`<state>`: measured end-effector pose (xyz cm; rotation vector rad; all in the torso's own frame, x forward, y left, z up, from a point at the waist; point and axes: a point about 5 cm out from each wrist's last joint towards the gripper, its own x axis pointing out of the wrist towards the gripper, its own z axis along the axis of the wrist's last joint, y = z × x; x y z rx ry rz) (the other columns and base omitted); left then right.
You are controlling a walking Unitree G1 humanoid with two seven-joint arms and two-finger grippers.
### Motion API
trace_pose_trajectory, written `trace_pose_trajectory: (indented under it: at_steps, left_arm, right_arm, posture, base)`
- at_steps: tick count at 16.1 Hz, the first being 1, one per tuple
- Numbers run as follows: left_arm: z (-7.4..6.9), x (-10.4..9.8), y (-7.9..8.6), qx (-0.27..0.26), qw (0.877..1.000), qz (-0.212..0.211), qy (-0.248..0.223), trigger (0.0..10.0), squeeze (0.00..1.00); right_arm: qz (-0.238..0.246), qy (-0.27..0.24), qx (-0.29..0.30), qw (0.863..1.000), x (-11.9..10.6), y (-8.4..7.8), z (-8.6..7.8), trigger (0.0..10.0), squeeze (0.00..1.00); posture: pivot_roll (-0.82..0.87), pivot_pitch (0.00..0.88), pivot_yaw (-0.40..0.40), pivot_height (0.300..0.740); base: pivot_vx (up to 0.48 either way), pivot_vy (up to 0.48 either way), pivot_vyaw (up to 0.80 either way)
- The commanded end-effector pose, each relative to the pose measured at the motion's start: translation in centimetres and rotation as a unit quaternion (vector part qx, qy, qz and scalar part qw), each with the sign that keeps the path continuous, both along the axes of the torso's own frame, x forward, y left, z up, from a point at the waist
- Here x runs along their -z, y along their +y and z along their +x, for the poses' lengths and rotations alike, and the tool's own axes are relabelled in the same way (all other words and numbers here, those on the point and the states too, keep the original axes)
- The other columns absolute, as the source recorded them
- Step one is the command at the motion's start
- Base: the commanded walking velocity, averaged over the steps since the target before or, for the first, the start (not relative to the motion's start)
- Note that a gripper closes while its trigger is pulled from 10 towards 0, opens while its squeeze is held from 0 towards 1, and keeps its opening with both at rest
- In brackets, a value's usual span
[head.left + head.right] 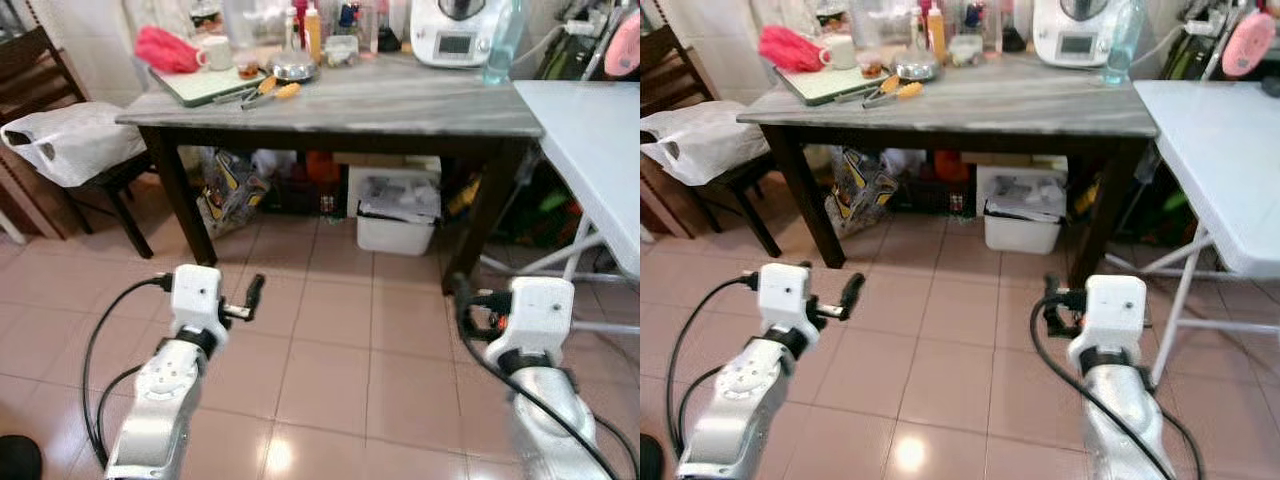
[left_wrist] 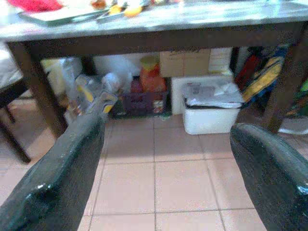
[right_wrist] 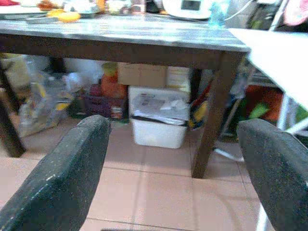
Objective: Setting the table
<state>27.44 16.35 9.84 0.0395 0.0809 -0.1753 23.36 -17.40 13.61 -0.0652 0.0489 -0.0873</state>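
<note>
You're standing back from the grey-topped table [image 1: 400,105], both arms raised over the tiled floor [image 1: 330,350] and well short of its near edge. Your left gripper [image 2: 163,159] has its fingers [image 2: 62,178] spread wide with nothing between them, aimed under the table at the white bin [image 2: 211,118]. Your right gripper [image 3: 173,168] is the same story: fingers wide apart, nothing held, pointing low toward the table's near right leg [image 3: 211,110]. The table things sit at the far left of the top: a tray [image 1: 205,85] carrying a white mug [image 1: 215,52], a metal bowl [image 1: 293,68] just right of it, and orange-handled utensils [image 1: 270,93] beside the tray. A white appliance [image 1: 455,30] stands far right. A white folding table [image 1: 590,150] flanks you on the right, and a chair with a white bag [image 1: 75,140] on the left.
</note>
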Motion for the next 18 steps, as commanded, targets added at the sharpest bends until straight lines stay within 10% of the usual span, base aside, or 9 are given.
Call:
trace_pose_trajectory:
  at_steps: [1, 18]
  left_arm:
    - [-0.1, 0.3, 0.2, -0.003, 1.0, 0.002, 0.006, 10.0, 0.0]
    - [0.9, -0.5, -0.7, 0.009, 1.0, -0.005, -0.006, 10.0, 0.0]
  right_arm:
    - [-0.003, -0.003, -0.001, 1.0, -0.2, 0.1, 0.1, 10.0, 0.0]
    - [-0.02, -0.029, 0.021, 0.999, -1.0, -0.3, 0.5, 10.0, 0.0]
  posture:
    - [-0.12, 0.041, 0.054, 0.74]
    - [-0.13, 0.036, 0.072, 0.74]
  base:
    - [0.0, -0.352, 0.0]
    - [0.0, -0.363, 0.0]
